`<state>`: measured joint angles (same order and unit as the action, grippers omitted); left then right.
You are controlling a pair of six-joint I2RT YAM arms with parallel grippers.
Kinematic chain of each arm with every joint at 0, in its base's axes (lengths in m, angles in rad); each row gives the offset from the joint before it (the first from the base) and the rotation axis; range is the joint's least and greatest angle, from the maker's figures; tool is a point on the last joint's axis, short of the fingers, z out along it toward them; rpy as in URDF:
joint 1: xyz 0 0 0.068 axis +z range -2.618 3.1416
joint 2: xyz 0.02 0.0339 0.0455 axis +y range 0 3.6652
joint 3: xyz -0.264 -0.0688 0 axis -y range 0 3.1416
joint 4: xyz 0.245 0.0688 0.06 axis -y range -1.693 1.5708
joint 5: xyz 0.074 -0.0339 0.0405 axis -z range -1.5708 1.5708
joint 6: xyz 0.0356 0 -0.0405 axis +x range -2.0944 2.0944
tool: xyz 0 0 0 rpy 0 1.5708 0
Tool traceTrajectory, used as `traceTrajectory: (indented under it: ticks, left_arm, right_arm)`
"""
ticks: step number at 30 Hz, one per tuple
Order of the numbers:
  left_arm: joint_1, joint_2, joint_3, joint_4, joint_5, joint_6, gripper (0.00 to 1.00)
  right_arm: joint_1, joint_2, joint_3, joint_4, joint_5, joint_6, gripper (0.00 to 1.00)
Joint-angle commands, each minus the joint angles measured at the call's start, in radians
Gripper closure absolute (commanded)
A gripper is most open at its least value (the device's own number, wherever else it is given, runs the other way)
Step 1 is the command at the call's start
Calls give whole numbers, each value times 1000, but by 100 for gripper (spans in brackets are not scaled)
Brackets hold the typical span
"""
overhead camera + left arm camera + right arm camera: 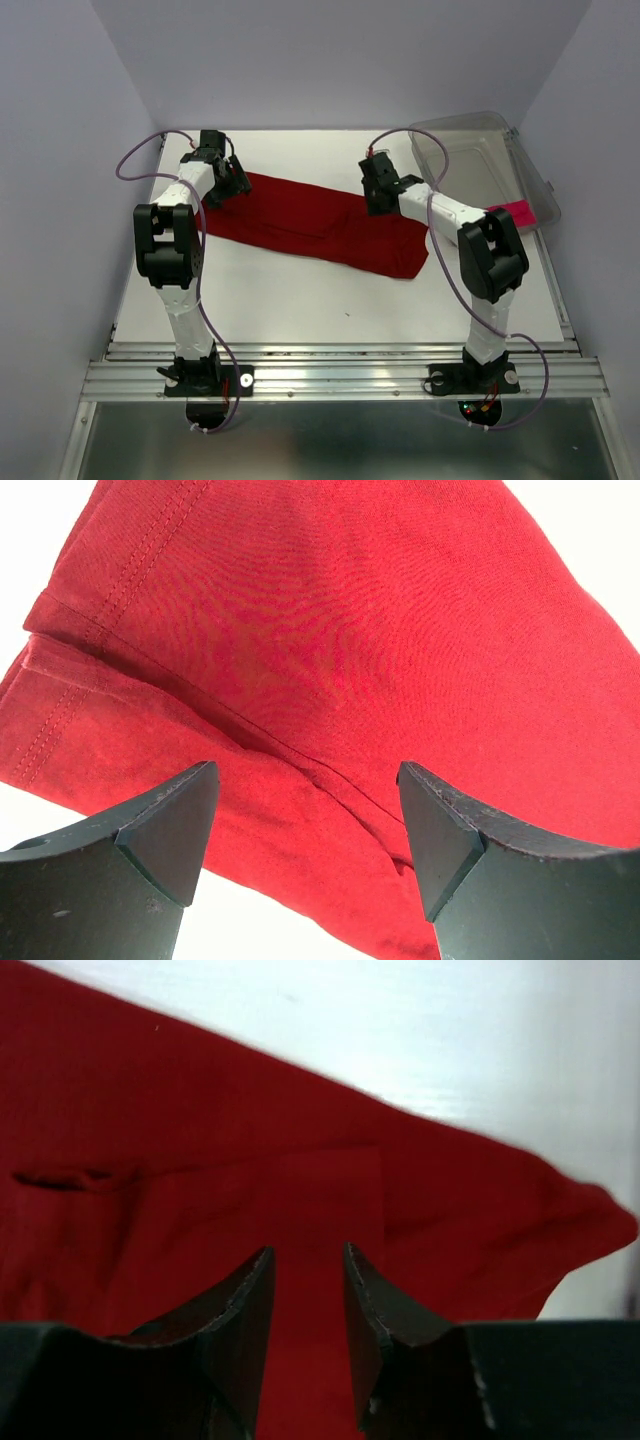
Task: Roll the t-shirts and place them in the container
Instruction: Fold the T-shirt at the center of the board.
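Observation:
The dark red t-shirt (320, 222) lies folded into a long strip, running diagonally from back left to front right on the white table. My left gripper (232, 182) hovers over its left end. In the left wrist view the jaws (305, 772) stand wide open and empty above the shirt's (330, 630) hemmed edge. My right gripper (378, 192) is over the strip's far edge near its right part. In the right wrist view its jaws (308, 1250) stand a narrow gap apart, with flat red cloth (200, 1160) below. The magenta-pink t-shirt (516, 212) shows partly behind the right arm.
A clear plastic bin (478, 160) stands at the back right, with the pink shirt inside. Grey walls close in the left, back and right sides. A metal rail (340, 368) runs along the near edge by the arm bases.

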<state>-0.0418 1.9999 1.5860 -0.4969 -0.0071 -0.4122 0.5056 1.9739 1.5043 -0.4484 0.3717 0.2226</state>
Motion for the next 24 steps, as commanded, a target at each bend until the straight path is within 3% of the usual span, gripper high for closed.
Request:
traceTrajectory:
  ticks: [1, 17, 24]
  left_arm:
    - [3, 11, 17, 12, 2, 4, 17]
    - [2, 183, 140, 14, 2, 16, 17]
    - [19, 108, 131, 14, -37, 36, 18]
  right_arm:
    - [-5, -93, -53, -29, -69, 133, 64]
    - [-15, -83, -228, 0, -63, 185, 69]
    - [-15, -95, -266, 2, -48, 181, 70]
